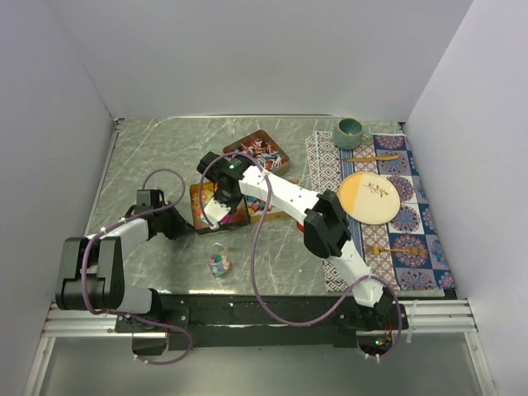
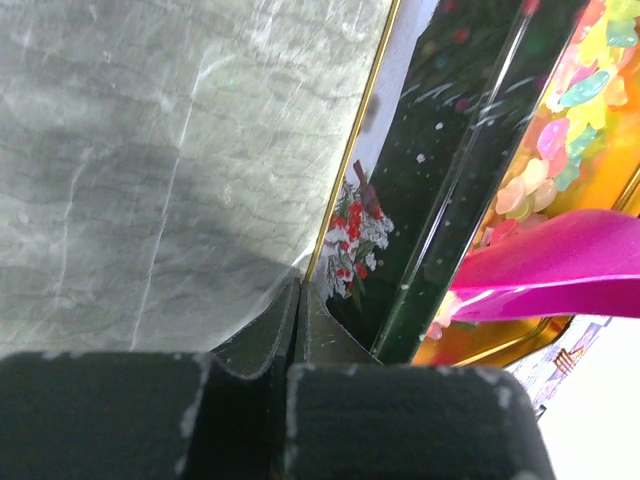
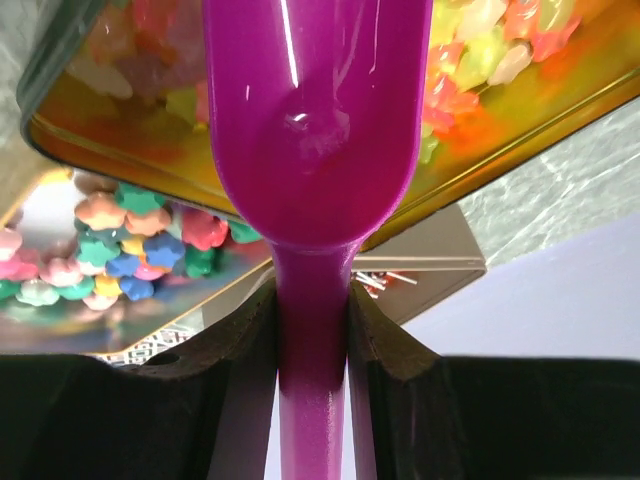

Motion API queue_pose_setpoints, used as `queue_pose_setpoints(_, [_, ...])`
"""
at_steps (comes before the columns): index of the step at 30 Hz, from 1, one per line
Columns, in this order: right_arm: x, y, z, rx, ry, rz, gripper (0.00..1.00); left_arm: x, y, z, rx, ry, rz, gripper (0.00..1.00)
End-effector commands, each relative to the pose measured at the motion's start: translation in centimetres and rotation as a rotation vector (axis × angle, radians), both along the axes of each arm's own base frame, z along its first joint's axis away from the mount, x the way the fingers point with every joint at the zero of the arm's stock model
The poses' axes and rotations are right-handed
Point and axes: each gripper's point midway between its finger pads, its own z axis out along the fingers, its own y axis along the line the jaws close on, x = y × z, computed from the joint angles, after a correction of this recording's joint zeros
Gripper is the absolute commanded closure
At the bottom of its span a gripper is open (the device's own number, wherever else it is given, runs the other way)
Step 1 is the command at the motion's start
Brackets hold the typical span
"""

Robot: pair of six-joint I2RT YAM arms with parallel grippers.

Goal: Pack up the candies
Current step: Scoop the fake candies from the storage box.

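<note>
Right end effector (image 3: 312,300) is clamped tight on the handle of the purple scoop (image 3: 315,120). The scoop's bowl hangs over the jelly candies (image 3: 470,50) in an open tin (image 2: 440,190) near the middle of the counter (image 1: 157,157).

Left end effector (image 2: 295,320) has its fingers together, with the tips right up against that tin's left wall. Can't tell if it's pinching a bit of rim or only touching it.

Stuff around it:
- Just right of that tin, a second tin holds flower-shaped sweets (image 3: 110,250), and the right arm covers most of it from above.
- Farther back, a brown tray holds wrapped pieces (image 1: 257,151).
- That makes three open containers, plus one small jar (image 1: 217,249) with a few candies, standing nearer than the tins.
- Off to the right, a patterned placemat (image 1: 412,223) carries one plate (image 1: 370,198), one green cup (image 1: 349,132), one knife and one fork (image 1: 394,249).

The right arm stretches diagonally from its near-right base toward the far left, with the wrist tipped down over the tin. The left arm is folded low, with its forearm pointing right.
</note>
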Motion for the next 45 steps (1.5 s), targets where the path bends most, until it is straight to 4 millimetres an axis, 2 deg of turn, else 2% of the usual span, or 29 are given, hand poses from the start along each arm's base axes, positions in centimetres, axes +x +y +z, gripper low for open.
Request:
queue_pose_setpoints(1, [-1.9, 0.8, -2.3, -0.010, 0.067, 0.000, 1.00, 1.9, -0.5, 1.6, -0.013, -0.070, -0.017, 0.99])
queue_pose_setpoints(6, [-0.4, 1.8, -4.1, 0.030, 0.023, -0.100, 1.00, 1.9, -0.6, 1.8, -0.020, -0.082, -0.021, 0.99])
queue_pose_setpoints(7, [0.1, 2.4, -3.2, 0.061, 0.007, -0.122, 1.00, 1.9, -0.6, 1.8, -0.019, -0.082, -0.023, 0.99])
queue_pose_setpoints(8, [0.1, 2.5, -4.1, 0.062, 0.024, -0.161, 1.00, 2.0, -0.6, 1.9, -0.019, -0.091, -0.026, 0.99])
queue_pose_setpoints(10, [-0.4, 2.9, -3.6, 0.079, 0.042, -0.180, 1.00, 2.1, -0.7, 2.0, -0.024, -0.098, -0.034, 0.99])
queue_pose_setpoints(11, [-0.6, 2.9, -3.7, 0.085, 0.049, -0.195, 1.00, 1.9, -1.5, 1.9, -0.027, -0.097, -0.060, 0.99])
queue_pose_setpoints(17, [-2.9, 4.2, -5.6, 0.144, 0.163, -0.233, 1.00, 2.0, -2.4, 1.9, -0.020, -0.095, -0.096, 0.99])
queue_pose_setpoints(20, [-3.4, 5.3, -5.4, 0.224, 0.238, -0.266, 1.00, 2.0, -2.7, 1.9, -0.018, -0.094, -0.105, 0.99])
queue_pose_setpoints(23, [-4.1, 5.3, -4.9, 0.260, 0.318, -0.271, 1.00, 2.1, -2.5, 1.8, -0.010, -0.088, -0.101, 0.99])
queue_pose_setpoints(24, [-4.8, 5.2, -4.6, 0.263, 0.360, -0.263, 1.00, 2.2, -2.5, 1.9, -0.008, -0.087, -0.101, 0.99])
queue_pose_setpoints(26, [-4.9, 4.6, -3.4, 0.290, 0.414, -0.238, 1.00, 2.2, -2.5, 1.8, -0.003, -0.082, -0.110, 0.99])
queue_pose_setpoints(27, [-5.7, 4.4, -3.7, 0.291, 0.461, -0.226, 1.00, 2.1, -2.5, 1.7, 0.001, -0.071, -0.113, 0.99])
queue_pose_setpoints(30, [-6.0, 3.2, -3.4, 0.278, 0.512, -0.195, 1.00, 2.2, -2.3, 1.7, 0.016, -0.065, -0.136, 0.99])
queue_pose_setpoints(33, [-6.0, 2.1, -3.1, 0.267, 0.544, -0.192, 1.00, 2.2, -1.8, 1.6, 0.027, -0.052, -0.149, 0.99])
queue_pose_setpoints(37, [-5.9, 1.5, -1.4, 0.319, 0.583, -0.166, 1.00, 2.2, -0.9, 1.5, 0.035, -0.050, -0.138, 0.99])
queue_pose_setpoints(41, [-5.5, 0.8, -0.8, 0.359, 0.623, -0.179, 1.00, 2.5, -1.0, 2.8, 0.041, -0.121, -0.193, 0.99])
queue_pose_setpoints(45, [-4.3, 0.3, -0.1, 0.428, 0.656, -0.231, 1.00, 2.0, -1.7, 3.9, 0.020, -0.168, -0.253, 0.99])
